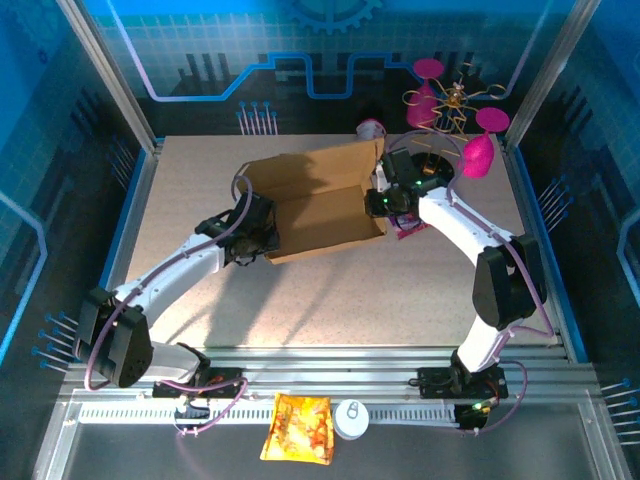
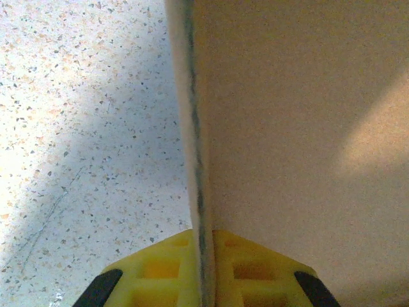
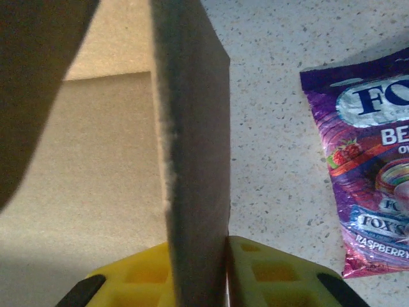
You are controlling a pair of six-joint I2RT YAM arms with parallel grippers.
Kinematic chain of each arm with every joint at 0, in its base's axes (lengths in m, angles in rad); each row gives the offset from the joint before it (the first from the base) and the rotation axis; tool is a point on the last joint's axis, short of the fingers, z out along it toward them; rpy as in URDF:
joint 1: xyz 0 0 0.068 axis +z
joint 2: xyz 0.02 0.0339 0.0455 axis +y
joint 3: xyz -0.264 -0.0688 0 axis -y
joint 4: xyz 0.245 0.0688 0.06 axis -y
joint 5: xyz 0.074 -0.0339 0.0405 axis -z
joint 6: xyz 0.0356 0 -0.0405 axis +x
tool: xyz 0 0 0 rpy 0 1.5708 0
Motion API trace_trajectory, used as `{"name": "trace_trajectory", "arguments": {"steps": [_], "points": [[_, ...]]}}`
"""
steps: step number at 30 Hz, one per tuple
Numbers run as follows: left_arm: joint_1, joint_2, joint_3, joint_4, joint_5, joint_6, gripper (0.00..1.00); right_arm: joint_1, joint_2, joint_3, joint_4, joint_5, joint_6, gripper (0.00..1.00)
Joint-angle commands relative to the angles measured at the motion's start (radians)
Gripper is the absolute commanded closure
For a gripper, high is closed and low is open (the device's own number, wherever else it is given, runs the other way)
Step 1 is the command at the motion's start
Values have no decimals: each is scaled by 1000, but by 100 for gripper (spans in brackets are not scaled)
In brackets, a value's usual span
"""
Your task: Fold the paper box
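Seen from the paper box (image 1: 320, 205), bare worktop (image 1: 330, 300) lies open from 5 to 7 o'clock. At 3 o'clock a purple packet (image 3: 367, 160) lies near the box's wall, narrowing that side. At 1 o'clock a pink ornament (image 1: 455, 110) crowds the far corner.

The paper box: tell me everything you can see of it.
The paper box is plain brown matte cardboard, half formed. Its floor panel lies on the speckled table, a tall back wall and lower side walls stand up, and the top is open. The left gripper pinches its left wall edge-on between yellow fingers, and the right gripper pinches the right wall. A purple packet lies beside it, apart.
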Motion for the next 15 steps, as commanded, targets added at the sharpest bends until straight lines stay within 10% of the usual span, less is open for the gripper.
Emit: {"name": "trace_trajectory", "arguments": {"steps": [1,15], "points": [[-32,-47,48,34,83,16,100,24,22,-8,43,4,-26,89],[-45,-60,62,-4,31,9,100,35,35,19,-19,146,-106,100]]}}
